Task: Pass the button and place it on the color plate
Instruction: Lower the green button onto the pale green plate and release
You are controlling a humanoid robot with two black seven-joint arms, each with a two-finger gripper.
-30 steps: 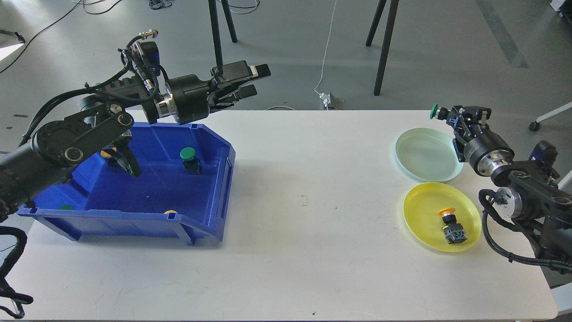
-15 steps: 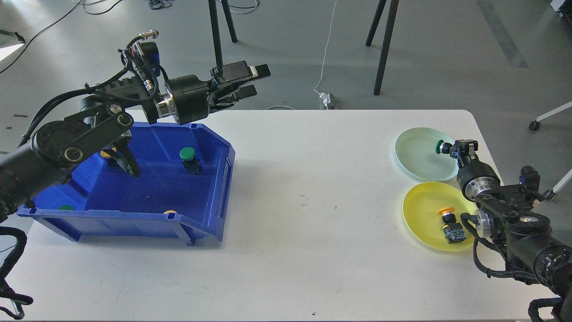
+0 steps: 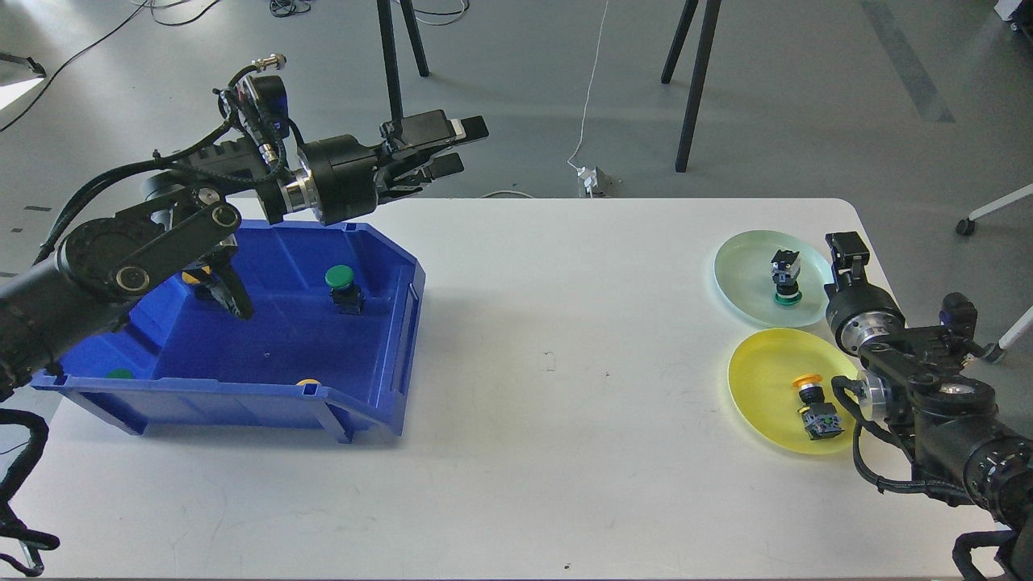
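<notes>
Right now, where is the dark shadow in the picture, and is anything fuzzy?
In the head view, the darkest shadow lies on the white table just right of and under the blue bin; the yellow plate casts only a thin one. Light is soft, with no strong glare. The green button in the bin looks sharp; nothing is noticeably fuzzy.

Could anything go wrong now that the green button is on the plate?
Maybe. The green button stands upside down on its cap in the green plate, so it could tip over. The right gripper is very close to that plate's edge, so it might nudge the plate when it pulls back. The left gripper hangs over the far rim of the blue bin; reaching down for the next green button, it could bump the wall.
</notes>
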